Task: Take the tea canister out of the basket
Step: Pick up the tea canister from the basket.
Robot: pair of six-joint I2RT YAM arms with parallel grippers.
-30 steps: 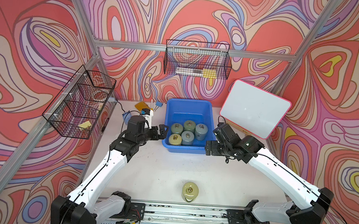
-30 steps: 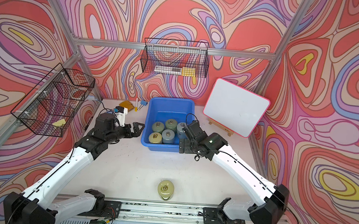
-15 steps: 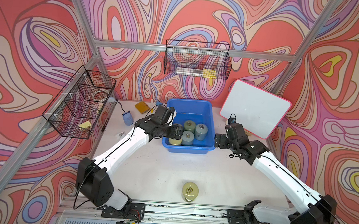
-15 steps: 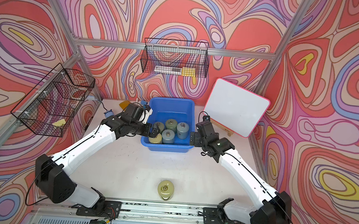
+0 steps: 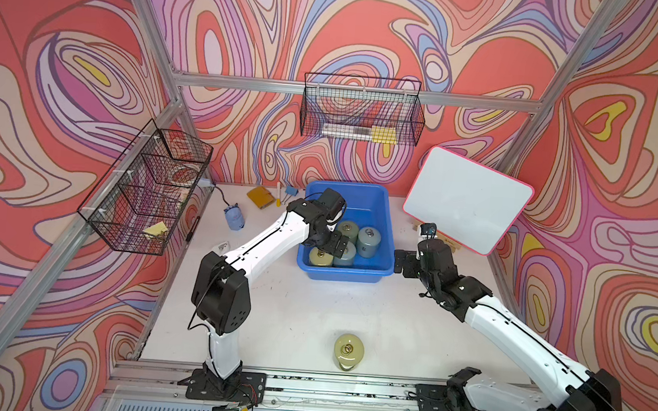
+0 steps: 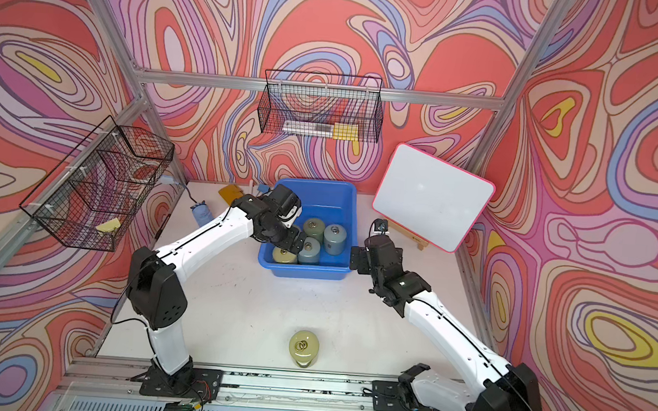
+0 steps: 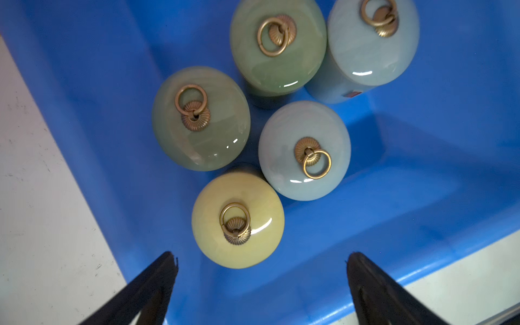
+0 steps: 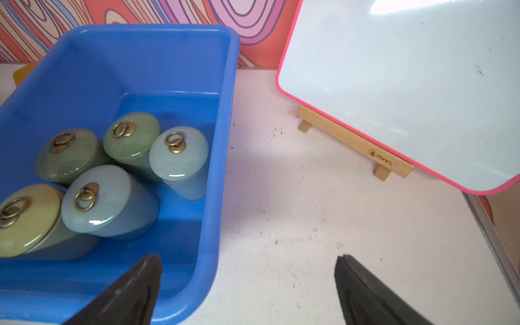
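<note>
The blue basket (image 5: pixel 346 274) (image 6: pixel 306 271) stands at the back middle of the table and holds several round-lidded tea canisters with brass ring handles. A yellow tea canister (image 7: pixel 237 221) (image 5: pixel 320 257) stands nearest the basket's front left corner, with green and grey-blue ones (image 7: pixel 304 150) (image 8: pixel 180 157) behind it. My left gripper (image 5: pixel 332 245) (image 7: pixel 260 257) hangs open over the canisters inside the basket (image 7: pixel 422 168), holding nothing. My right gripper (image 5: pixel 403 262) (image 8: pixel 249 257) is open and empty just outside the basket's right wall (image 8: pixel 222 168).
One yellow-green canister (image 5: pixel 349 350) stands alone on the table near the front rail. A pink-framed whiteboard (image 5: pixel 468 201) on a wooden easel leans at the back right. Black wire baskets (image 5: pixel 360 112) (image 5: pixel 146 188) hang on the walls. Small items (image 5: pixel 234 219) lie at the back left.
My left arm has swung from left of the basket to over the canisters inside it. My right gripper has drawn slightly right, away from the basket's front corner.
</note>
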